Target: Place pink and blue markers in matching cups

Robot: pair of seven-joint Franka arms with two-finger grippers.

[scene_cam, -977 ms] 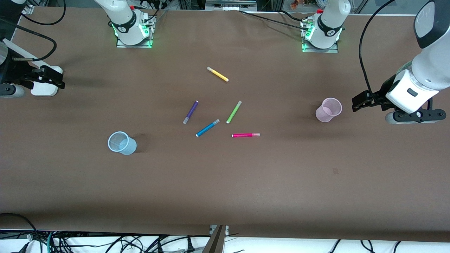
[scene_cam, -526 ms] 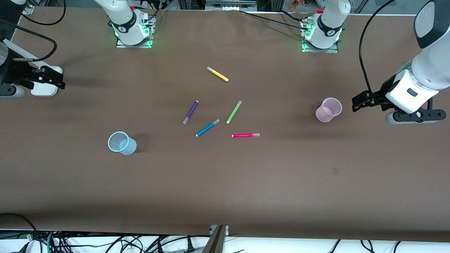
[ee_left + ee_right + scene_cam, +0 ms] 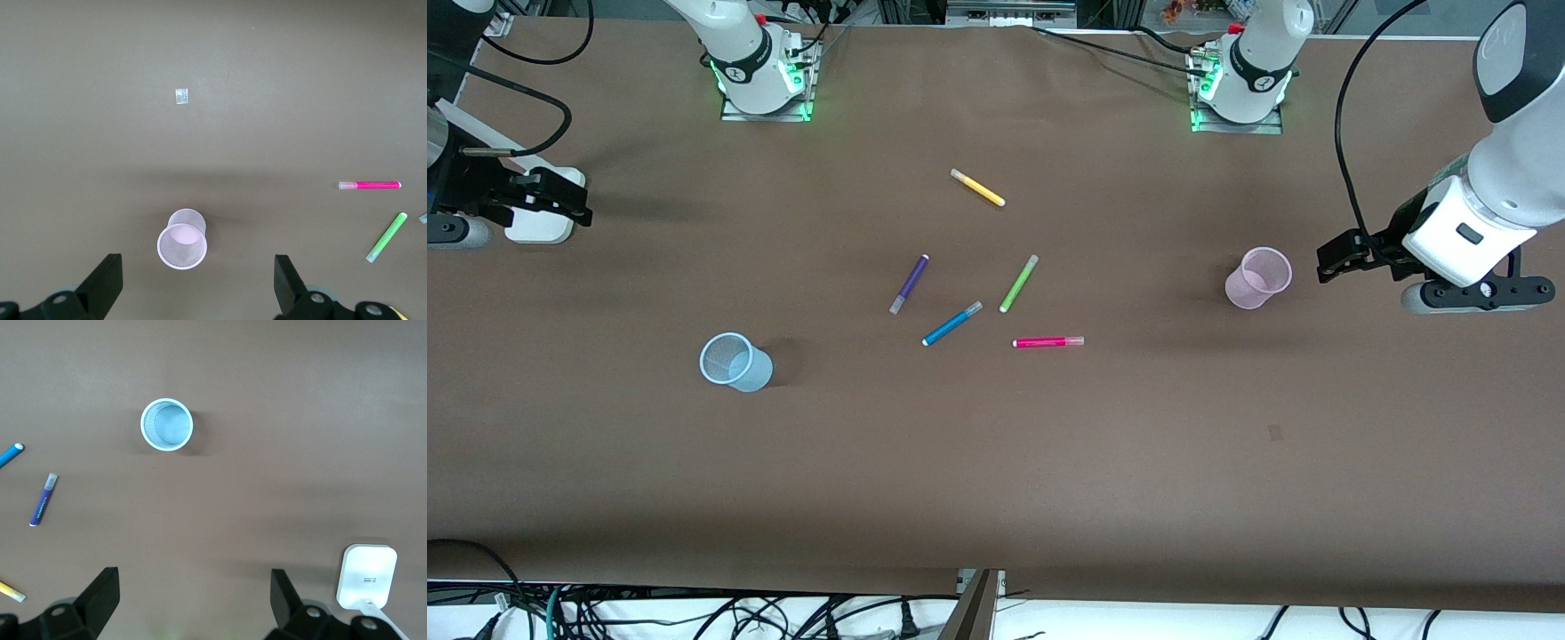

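Observation:
The pink marker (image 3: 1048, 341) (image 3: 370, 185) and the blue marker (image 3: 952, 324) (image 3: 10, 455) lie flat near the middle of the table. Toward the left arm's end stands the pale pink cup (image 3: 1258, 278) (image 3: 182, 239), upright and empty. The pale blue cup (image 3: 734, 362) (image 3: 167, 425), also upright and empty, stands toward the right arm's end. My left gripper (image 3: 1329, 260) (image 3: 198, 290) hangs open over the table just past the pink cup, holding nothing. My right gripper (image 3: 578, 203) (image 3: 193, 600) is open and empty over the right arm's end of the table.
A purple pen (image 3: 909, 284) (image 3: 43, 499), a lime-green pen (image 3: 1019, 283) (image 3: 386, 237) and a yellow pen (image 3: 978, 188) lie among the markers. A white box (image 3: 538, 222) (image 3: 367, 577) sits under the right gripper. A small tape patch (image 3: 181, 96) is on the brown table cover (image 3: 996, 462).

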